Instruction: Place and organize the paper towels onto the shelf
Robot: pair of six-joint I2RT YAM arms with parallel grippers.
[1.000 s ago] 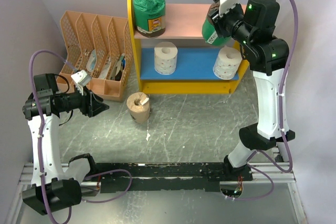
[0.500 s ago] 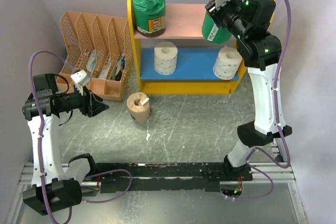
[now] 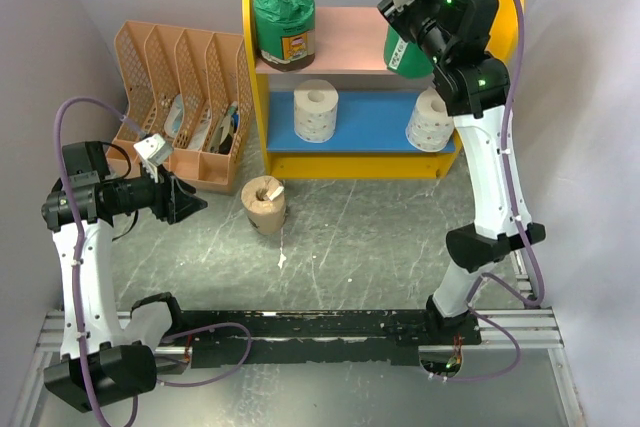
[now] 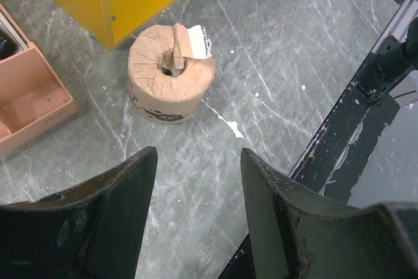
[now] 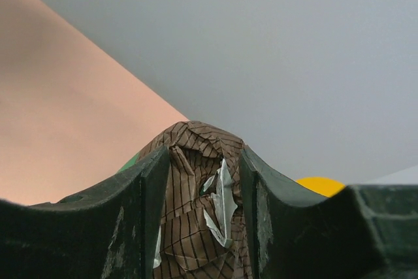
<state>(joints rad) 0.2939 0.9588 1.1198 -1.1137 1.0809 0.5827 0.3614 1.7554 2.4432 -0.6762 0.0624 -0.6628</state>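
Over the last second my right arm has stretched up and back, and the wrist now sits further in over the right end of the pink upper board of the shelf. The right gripper holds the green-wrapped roll narrowly pinched. In the wrist view the fingers press on either side of its crumpled brown top, with pink board on the left and grey wall behind. I cannot tell whether the roll's base rests on the board or hangs just above it, since the gripper hides that edge from above. I judge this to be the final approach before setting it down, which would give the upper tier a pair with the other green-wrapped roll at the left end. Nothing else has moved. The two white rolls stand well apart on the blue lower board. The tan roll sits upright on the table just in front of the shelf's left panel. My left gripper has not shifted, hovering short of the tan roll with its jaws moderately apart and nothing between them. So four rolls are nearly shelved, and the tan one is what remains.
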